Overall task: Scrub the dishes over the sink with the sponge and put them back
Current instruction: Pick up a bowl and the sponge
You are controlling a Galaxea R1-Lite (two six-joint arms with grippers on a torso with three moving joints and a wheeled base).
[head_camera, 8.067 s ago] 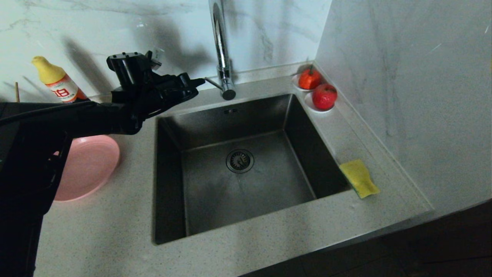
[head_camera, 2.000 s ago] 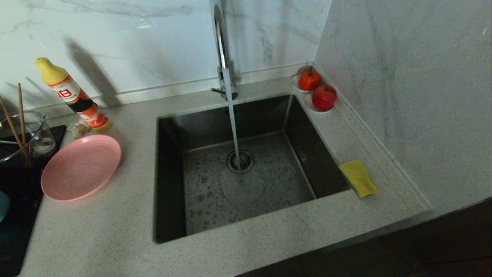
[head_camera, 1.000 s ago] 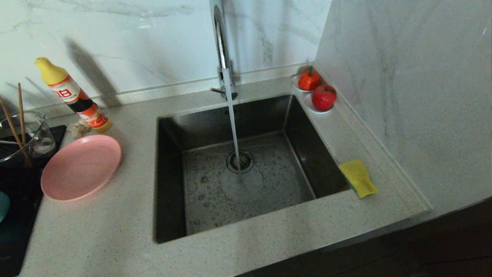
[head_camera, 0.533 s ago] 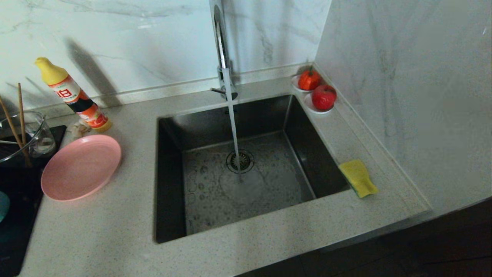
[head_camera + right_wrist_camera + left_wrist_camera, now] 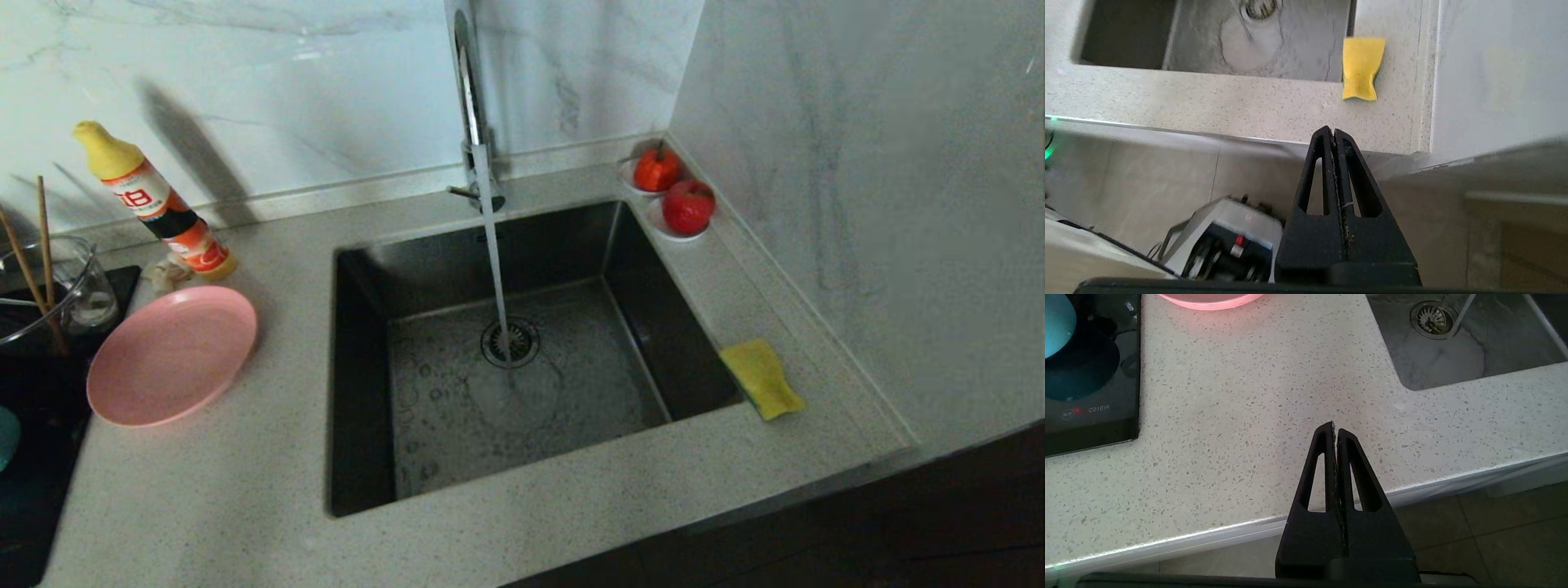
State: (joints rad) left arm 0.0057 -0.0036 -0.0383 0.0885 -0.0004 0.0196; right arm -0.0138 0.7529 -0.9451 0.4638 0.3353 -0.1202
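Note:
The pink plate [image 5: 171,355] lies on the counter left of the sink [image 5: 571,245], and its rim shows in the left wrist view [image 5: 1208,300]. The teal bowl [image 5: 5,437] peeks in at the far left, on the black cooktop [image 5: 1057,318]. The yellow sponge [image 5: 762,378] rests on the counter strip right of the sink [image 5: 1361,67]. Water runs from the chrome tap [image 5: 467,98] onto the drain. My left gripper [image 5: 1334,426] is shut and empty over the counter's front edge. My right gripper [image 5: 1333,131] is shut and empty, off the front edge, short of the sponge. Neither arm shows in the head view.
A detergent bottle [image 5: 151,200], a beige rag [image 5: 167,273] and a glass cup with chopsticks [image 5: 49,286] stand at the back left. Two red fruits on saucers [image 5: 688,206] sit in the back right corner. A marble wall [image 5: 857,204] closes the right side.
Eight seconds ago my left arm was at the tap and no water ran. The arm has since left the head view and water flows. Nothing shifted there in the last second.

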